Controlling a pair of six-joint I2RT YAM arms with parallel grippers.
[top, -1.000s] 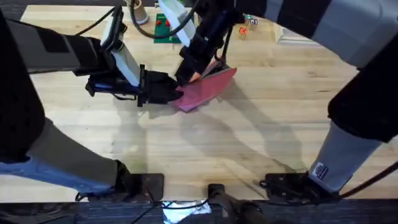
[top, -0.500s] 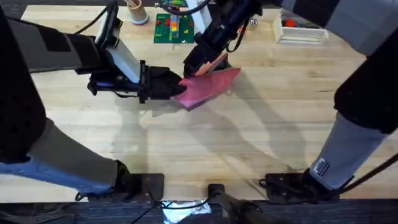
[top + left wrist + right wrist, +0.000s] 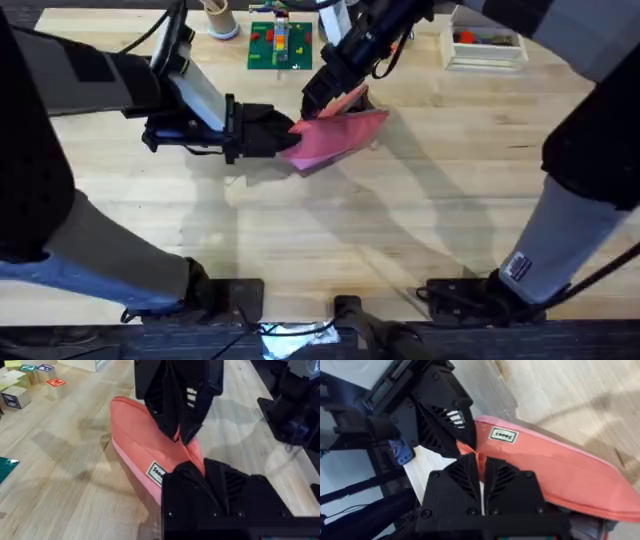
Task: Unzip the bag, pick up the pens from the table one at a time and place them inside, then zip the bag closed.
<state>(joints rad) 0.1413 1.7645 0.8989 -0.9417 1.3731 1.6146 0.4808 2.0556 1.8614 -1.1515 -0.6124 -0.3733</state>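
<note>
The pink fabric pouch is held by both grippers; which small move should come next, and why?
Probably the right gripper should draw along the soft pink fabric pouch away from the left gripper. The left is shut on one end, and the right pinches the top edge close beside it, likely at the zip pull.

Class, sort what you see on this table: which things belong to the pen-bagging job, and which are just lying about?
Belongs to the job:
- pink bag, held at one end by the left gripper
- right gripper, closed on the bag's top edge
- table

Just lying about:
- green board with coloured pieces
- small white cup of sticks
- lettered blocks
- white tray
</note>
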